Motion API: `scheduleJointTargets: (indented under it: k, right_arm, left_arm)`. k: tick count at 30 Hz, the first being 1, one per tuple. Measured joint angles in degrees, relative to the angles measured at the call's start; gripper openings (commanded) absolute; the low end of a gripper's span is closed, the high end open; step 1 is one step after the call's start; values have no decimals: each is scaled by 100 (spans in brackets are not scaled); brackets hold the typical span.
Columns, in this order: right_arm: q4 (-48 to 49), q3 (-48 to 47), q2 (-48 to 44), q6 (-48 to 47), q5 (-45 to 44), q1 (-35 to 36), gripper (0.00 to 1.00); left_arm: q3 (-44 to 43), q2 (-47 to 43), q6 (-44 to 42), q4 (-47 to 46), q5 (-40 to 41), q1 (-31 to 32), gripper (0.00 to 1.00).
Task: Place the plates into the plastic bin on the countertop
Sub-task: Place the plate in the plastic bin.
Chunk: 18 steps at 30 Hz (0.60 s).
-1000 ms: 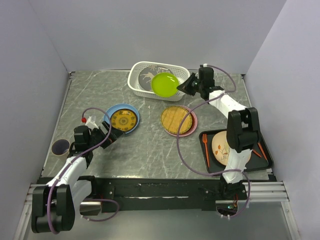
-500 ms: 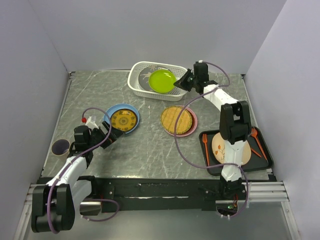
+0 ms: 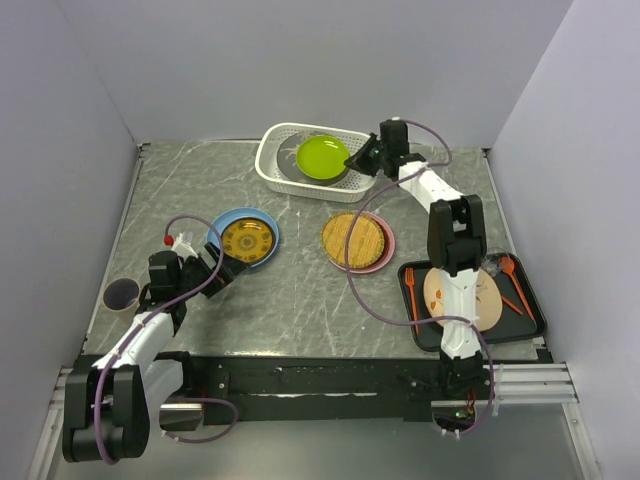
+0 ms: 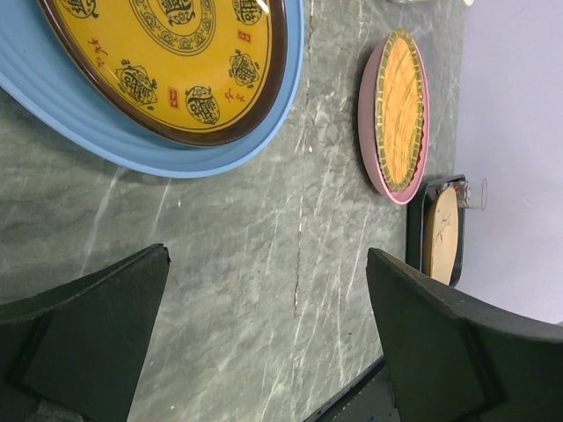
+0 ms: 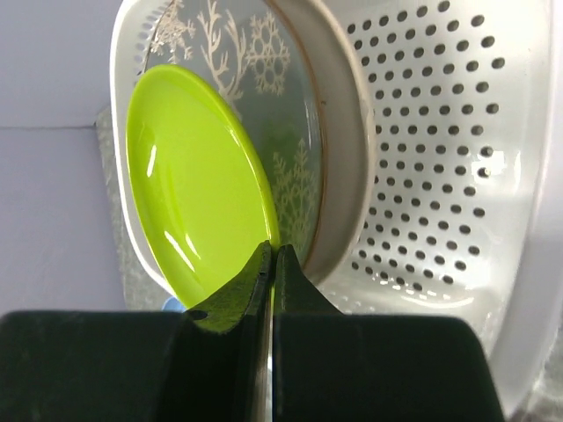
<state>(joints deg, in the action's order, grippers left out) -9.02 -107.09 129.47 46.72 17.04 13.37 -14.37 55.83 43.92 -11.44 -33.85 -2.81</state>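
A lime green plate point(image 3: 322, 158) point(image 5: 193, 202) hangs tilted inside the white plastic bin point(image 3: 268, 160) point(image 5: 431, 149), just over a grey plate with white snowflake patterns point(image 5: 299, 114) that lies in it. My right gripper point(image 3: 358, 160) point(image 5: 271, 251) is shut on the lime plate's rim. On the countertop point(image 3: 300, 290), my left gripper point(image 3: 215, 277) point(image 4: 264, 255) stands open and empty, just short of a blue plate point(image 3: 262, 222) point(image 4: 176, 158) that carries a yellow patterned plate point(image 3: 246, 240) point(image 4: 167, 53). A woven straw plate point(image 3: 353, 239) point(image 4: 400, 110) rests on a pink one.
A black tray point(image 3: 530, 320) at the right holds a cream plate point(image 3: 450, 298), orange cutlery point(image 3: 411, 290) and a clear glass point(image 3: 495, 265). A dark cup point(image 3: 121, 293) stands at the left. Walls close in three sides.
My right gripper has carried the lime green plate leftward and down into the bin. The left arm has stayed still.
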Motion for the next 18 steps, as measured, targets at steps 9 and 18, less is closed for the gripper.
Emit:
scheduleJointTargets:
  k: [9, 18]
  right_arm:
    - [-192, -905, 636, 61, -17, 105, 2]
    - [-72, -763, 658, 188, -4, 151, 24]
  left_arm:
    - [0, 0, 0, 0, -2, 2, 99]
    - [0, 26, -20, -2, -4, 7, 99]
